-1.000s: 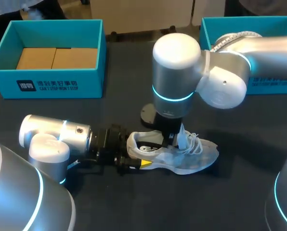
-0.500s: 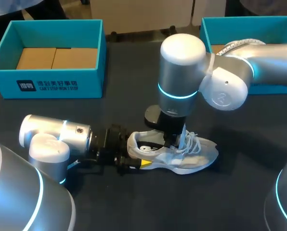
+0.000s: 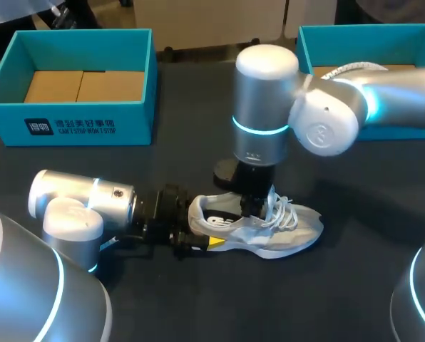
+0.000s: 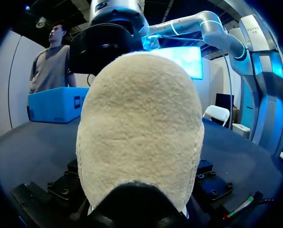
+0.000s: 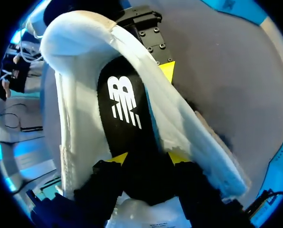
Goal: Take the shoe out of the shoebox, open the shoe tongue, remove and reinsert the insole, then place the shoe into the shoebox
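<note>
A white laced shoe (image 3: 287, 231) stands on its sole on the dark table. My left gripper (image 3: 198, 235) has the cream heel (image 4: 139, 133) between its wide-set fingers. One of its yellow fingertips (image 5: 167, 71) presses the shoe's outer side. My right gripper (image 3: 255, 206) points down into the shoe's mouth beside the laces. In the right wrist view its tips (image 5: 148, 159) stand apart inside the white shoe (image 5: 75, 95). The black insole (image 5: 125, 104) with a white logo lies flat in the shoe and runs between them.
A teal shoebox (image 3: 84, 121) with brown cardboard inside stands at the back left. A second teal box (image 3: 309, 50) stands at the back right, partly behind my right arm. Bare dark table lies in front of the shoe.
My right arm's wrist has shifted a little to the right and turned above the shoe. The shoe and my left arm have stayed where they were.
</note>
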Controlling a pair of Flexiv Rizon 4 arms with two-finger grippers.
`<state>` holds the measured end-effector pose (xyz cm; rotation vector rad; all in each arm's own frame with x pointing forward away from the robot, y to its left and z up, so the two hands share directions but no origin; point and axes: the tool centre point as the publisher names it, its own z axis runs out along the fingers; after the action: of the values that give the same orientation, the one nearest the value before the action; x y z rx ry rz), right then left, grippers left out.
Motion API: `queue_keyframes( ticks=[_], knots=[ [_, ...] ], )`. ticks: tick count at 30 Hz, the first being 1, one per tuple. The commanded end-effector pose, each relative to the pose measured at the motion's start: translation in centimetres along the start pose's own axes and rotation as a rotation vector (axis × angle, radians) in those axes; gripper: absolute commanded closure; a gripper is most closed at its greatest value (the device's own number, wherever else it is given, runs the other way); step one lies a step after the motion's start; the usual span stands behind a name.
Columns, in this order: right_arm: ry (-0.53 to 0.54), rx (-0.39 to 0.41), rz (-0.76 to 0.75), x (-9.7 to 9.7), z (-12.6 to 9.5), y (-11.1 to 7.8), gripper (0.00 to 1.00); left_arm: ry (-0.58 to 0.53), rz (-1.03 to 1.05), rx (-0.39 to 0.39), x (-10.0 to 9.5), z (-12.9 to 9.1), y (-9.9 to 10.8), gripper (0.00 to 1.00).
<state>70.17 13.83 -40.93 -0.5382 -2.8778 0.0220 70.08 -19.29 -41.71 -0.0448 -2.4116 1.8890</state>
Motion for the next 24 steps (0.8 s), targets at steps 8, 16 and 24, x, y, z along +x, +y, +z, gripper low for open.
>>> queue_keyframes(
  ticks=[8,16,24],
  knots=[
    [0.087,0.001,0.046,2.0,0.5,-0.7,1.0,0.0,0.002,-0.001,-0.1,0.0,0.1,1.0],
    [0.008,-0.088,0.046,2.3,-3.4,-2.0,1.0,0.0,0.002,-0.001,-0.1,0.0,0.1,1.0],
    [0.001,-0.147,-0.005,2.1,-5.0,-1.8,1.0,0.0,0.002,-0.001,-0.1,0.0,0.1,1.0]
  ],
)
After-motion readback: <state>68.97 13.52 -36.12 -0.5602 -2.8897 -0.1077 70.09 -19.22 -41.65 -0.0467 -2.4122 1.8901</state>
